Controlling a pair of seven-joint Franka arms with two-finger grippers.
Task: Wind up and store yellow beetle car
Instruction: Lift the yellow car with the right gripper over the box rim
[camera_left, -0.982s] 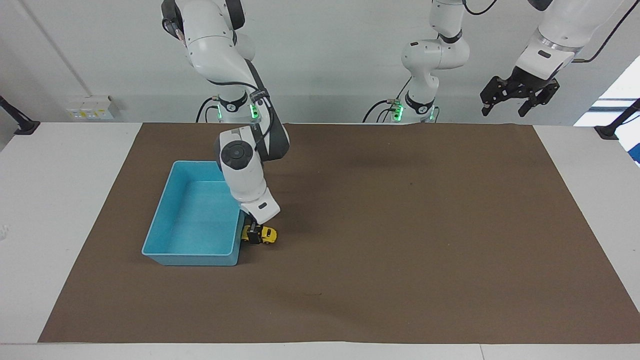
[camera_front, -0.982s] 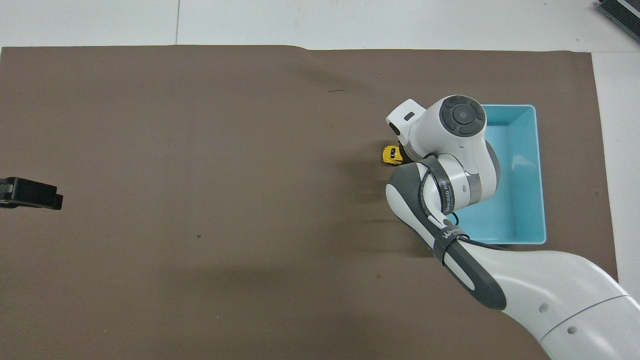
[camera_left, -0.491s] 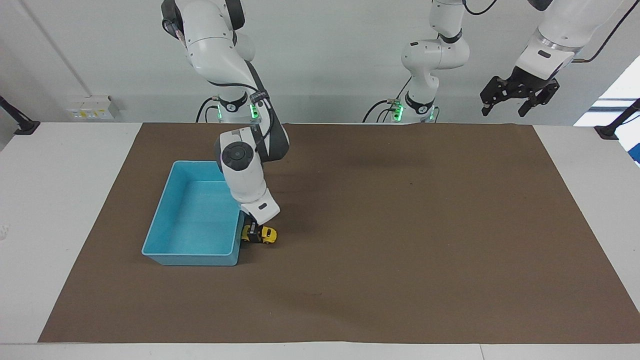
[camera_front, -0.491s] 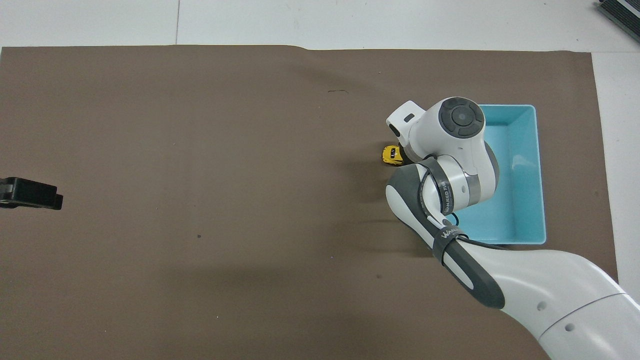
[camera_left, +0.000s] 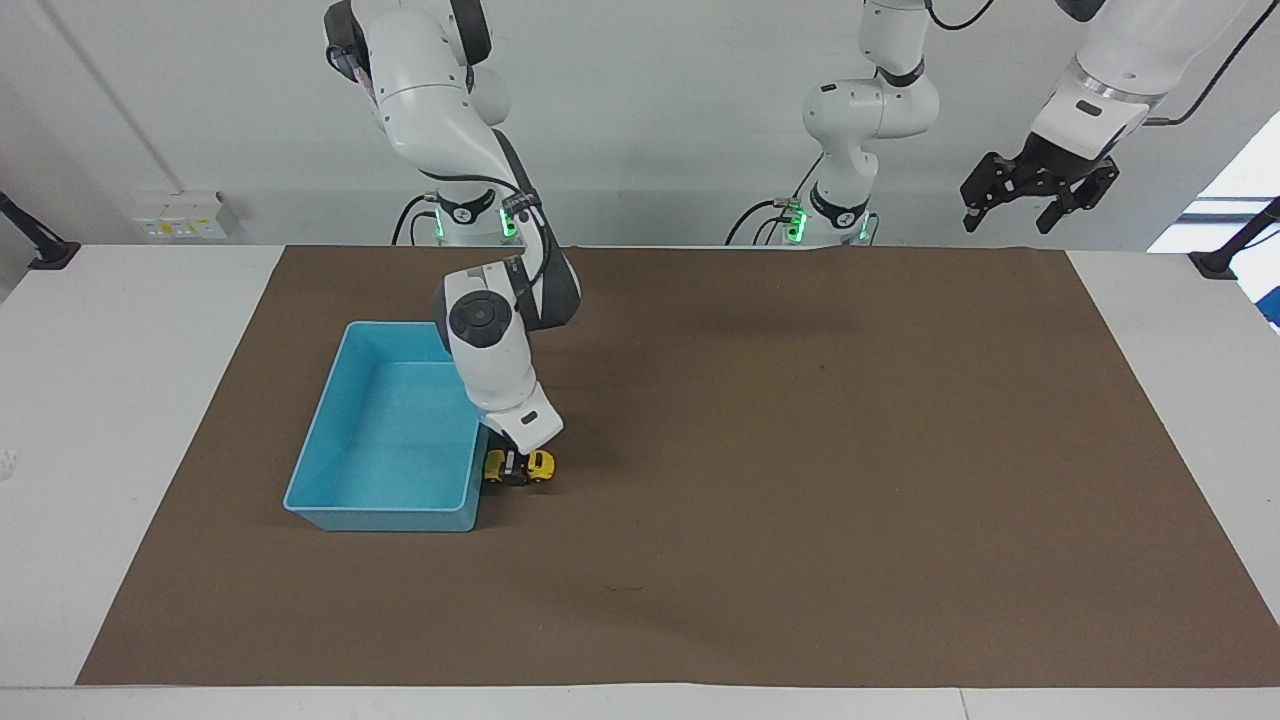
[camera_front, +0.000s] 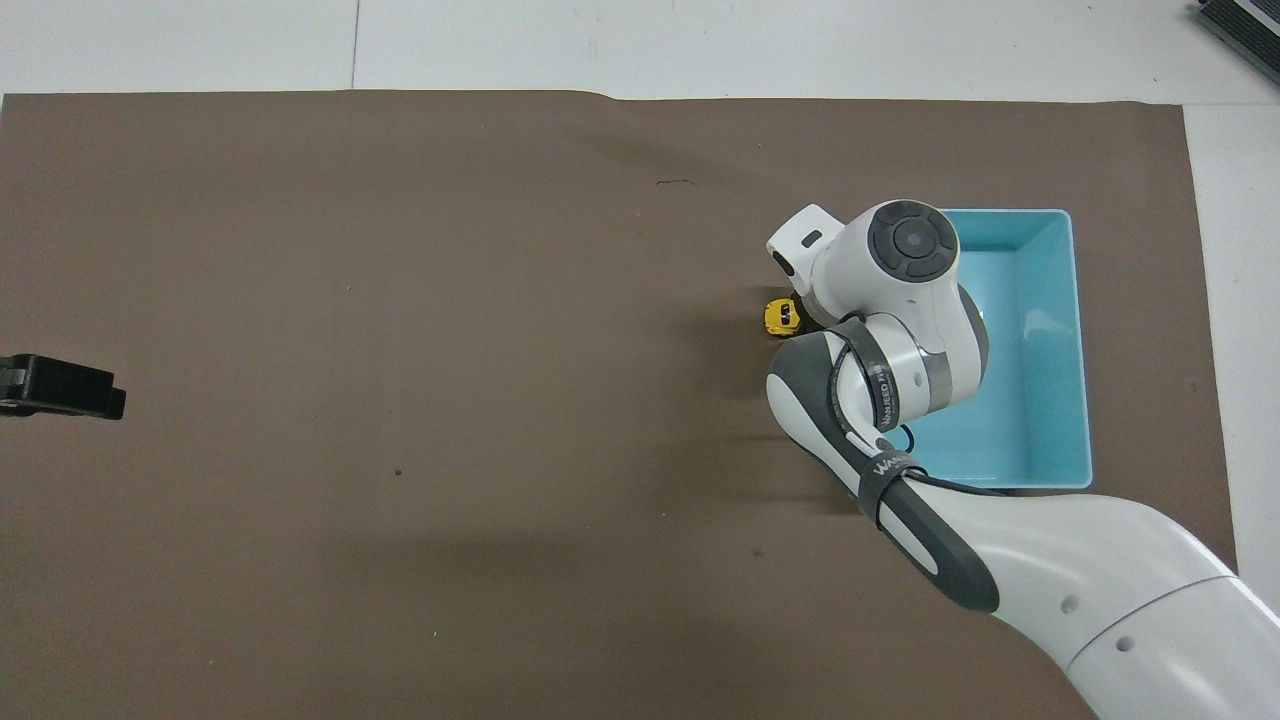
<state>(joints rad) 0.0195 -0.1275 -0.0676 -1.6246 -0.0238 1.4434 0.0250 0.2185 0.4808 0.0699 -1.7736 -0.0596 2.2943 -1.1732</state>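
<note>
Our right gripper (camera_left: 515, 468) is closing on the yellow beetle car (camera_left: 533, 466), which sits on the brown mat (camera_left: 800, 450) just beside the blue tray (camera_left: 330, 505), toward the right arm's end of the table. Our left gripper (camera_left: 1040, 195) waits raised at the left arm's end, fingers spread and empty. We judge the risk plain: the toy is tiny and rounded, so a shallow pinch could let it squirt free, or dragging it back to wind it could knock the tray wall.
</note>
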